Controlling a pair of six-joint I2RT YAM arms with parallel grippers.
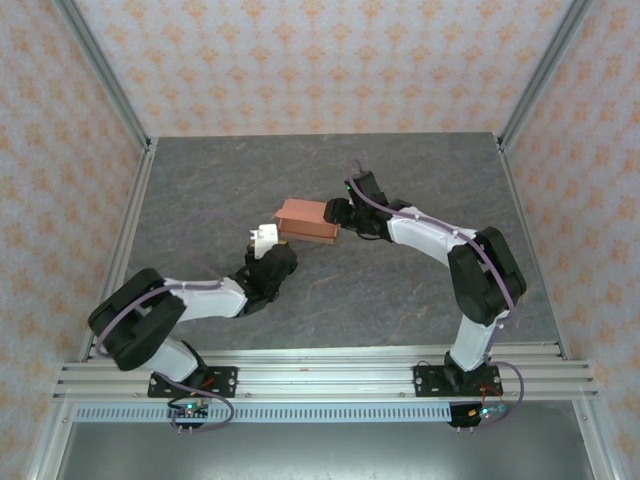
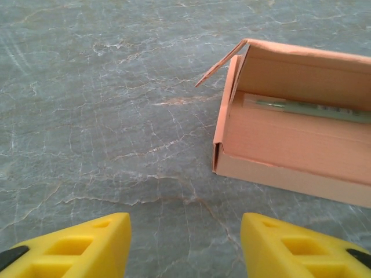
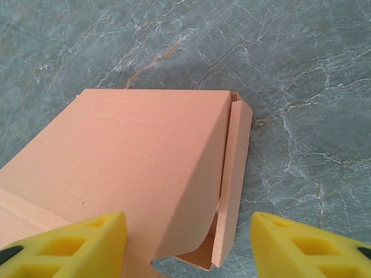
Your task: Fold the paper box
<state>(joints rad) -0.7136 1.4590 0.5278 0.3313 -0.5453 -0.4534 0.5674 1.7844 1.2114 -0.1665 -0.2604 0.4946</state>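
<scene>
The paper box [image 1: 308, 221] is a small salmon-orange box lying on the table's middle, partly folded. In the left wrist view its lid [image 2: 301, 55] stands up, a side flap [image 2: 219, 63] sticks out, and a thin greenish stick [image 2: 307, 109] lies inside. My left gripper [image 2: 185, 246] is open just short of the box, with bare table between its yellow fingers [image 2: 87, 246]. From the right wrist I look down on the lid [image 3: 133, 162] and an end wall [image 3: 235, 174]. My right gripper [image 3: 188, 246] is open above that end, one finger [image 3: 75, 246] over the lid, touching nothing.
The grey marbled tabletop [image 1: 420, 290] runs to patterned walls with metal frame posts [image 1: 110, 80] at the back corners. Both arms reach in from the near rail [image 1: 320, 375] and meet at the box from opposite sides.
</scene>
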